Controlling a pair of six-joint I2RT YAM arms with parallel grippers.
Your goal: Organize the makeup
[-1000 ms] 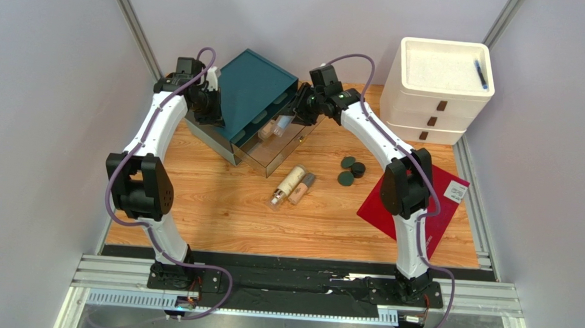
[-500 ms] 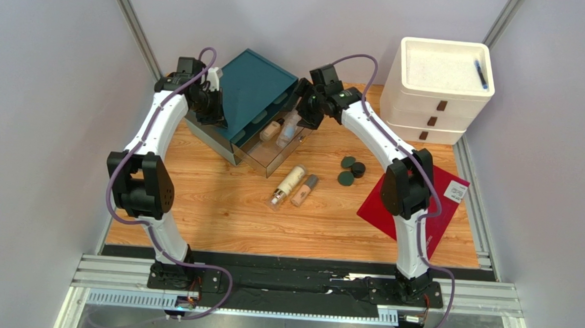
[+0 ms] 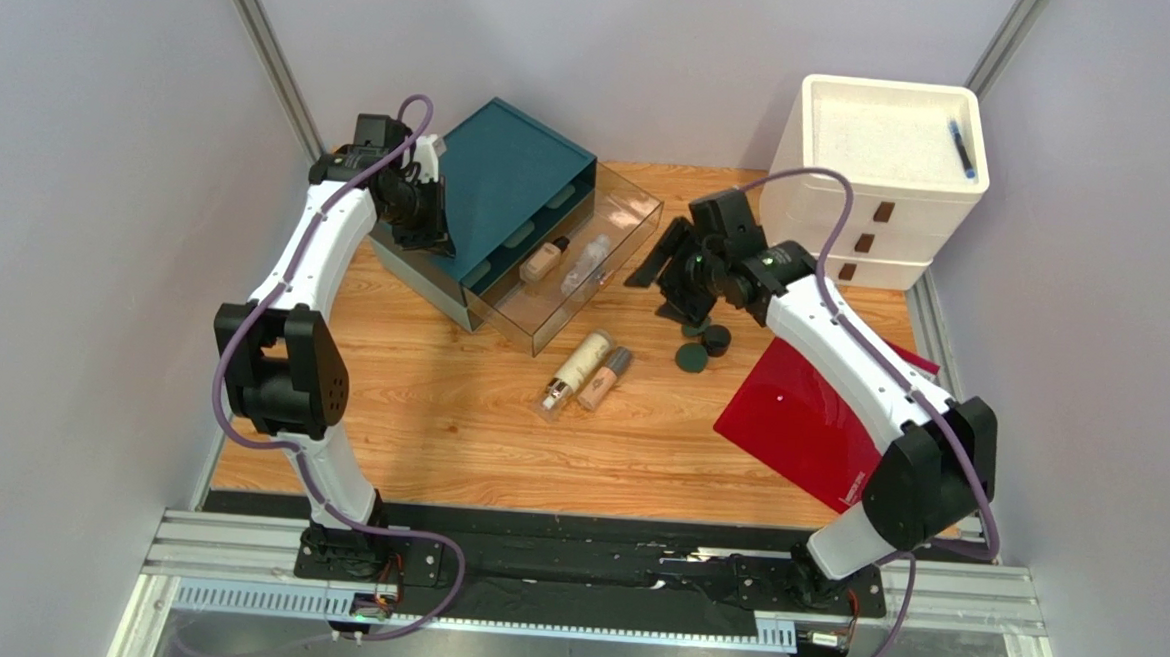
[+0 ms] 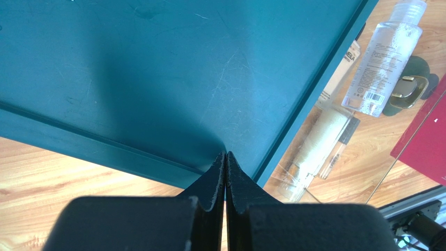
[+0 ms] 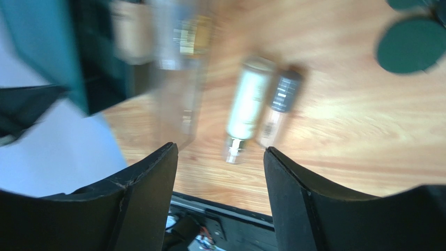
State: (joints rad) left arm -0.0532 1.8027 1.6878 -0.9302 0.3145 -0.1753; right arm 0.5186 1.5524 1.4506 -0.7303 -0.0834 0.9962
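A clear drawer (image 3: 630,211) stands pulled out of the teal organizer (image 3: 509,167). In it lie a beige bottle (image 3: 545,259) and a clear bottle (image 3: 586,263). On the table in front lie a cream bottle (image 3: 580,368) and a dark-capped tube (image 3: 610,377), side by side. Dark round compacts (image 3: 690,358) sit to their right. My right gripper (image 3: 672,281) hovers open and empty beside the drawer, above the compacts. Its wrist view shows the cream bottle (image 5: 248,107), the tube (image 5: 280,104) and a green compact (image 5: 411,47). My left gripper (image 4: 225,155) is shut, tips against the organizer (image 4: 157,68).
A flat red sheet (image 3: 820,416) lies on the table at the right, under the right arm. A white drawer unit (image 3: 870,186) stands at the back right with a blue pen (image 3: 959,146) on top. Grey walls close in both sides.
My right gripper has let go of the clear bottle in the drawer, opened, and pulled back rightward and nearer, over the compacts. The left arm has not moved.
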